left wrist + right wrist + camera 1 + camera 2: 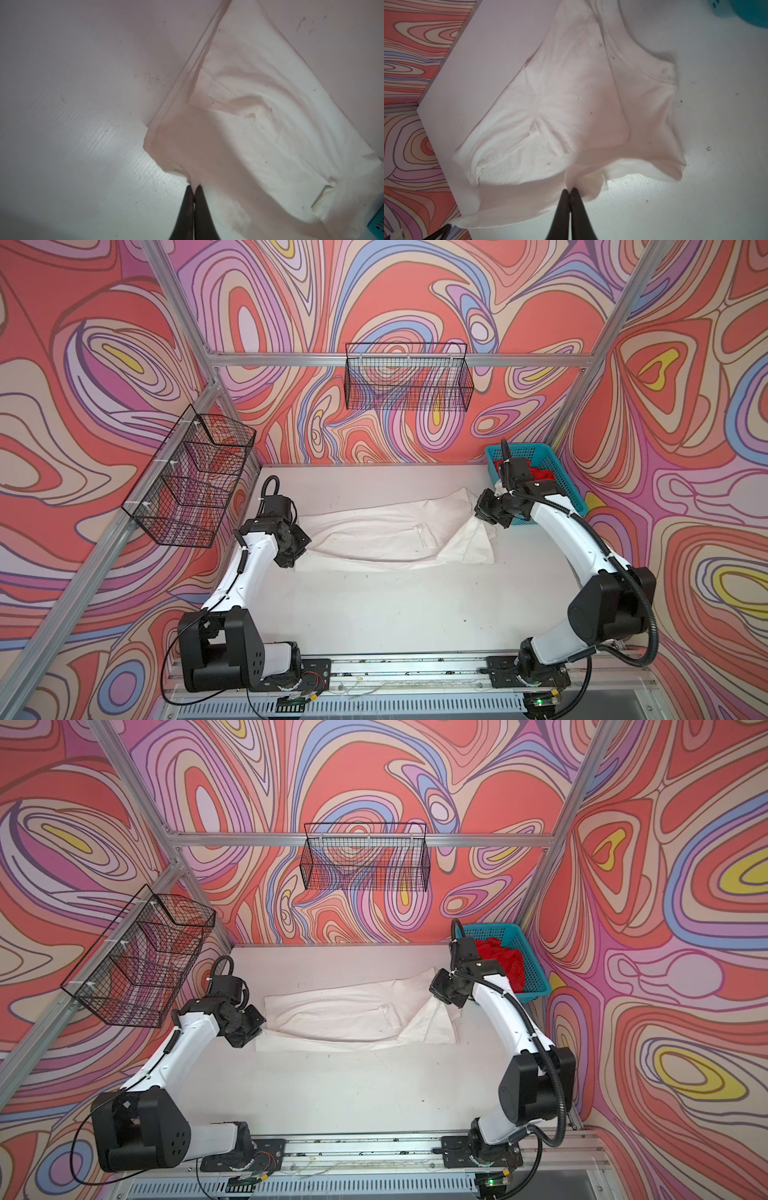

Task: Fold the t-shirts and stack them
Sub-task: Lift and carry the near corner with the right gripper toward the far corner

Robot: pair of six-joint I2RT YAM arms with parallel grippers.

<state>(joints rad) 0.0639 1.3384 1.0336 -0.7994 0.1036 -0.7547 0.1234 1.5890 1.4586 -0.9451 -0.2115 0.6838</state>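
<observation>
White t-shirt (386, 533) edges pinched by left gripper (195, 188) and right gripper (570, 190); bare table (395, 610) in front, patterned walls (83, 364) around.

Toward the bases from both pincers, the tabletop (374, 605) lies bare and wide, open room for passing. Between the left pincer (194, 188) and the right pincer (569, 190) the white t-shirt (386, 531) covers the surface, low and rumpled. Just behind the right pincer stands the teal basket (536, 973) holding the red t-shirt (503, 961). Beside the left pincer's outer side a wire rack (187, 481) hangs from the wall.
</observation>
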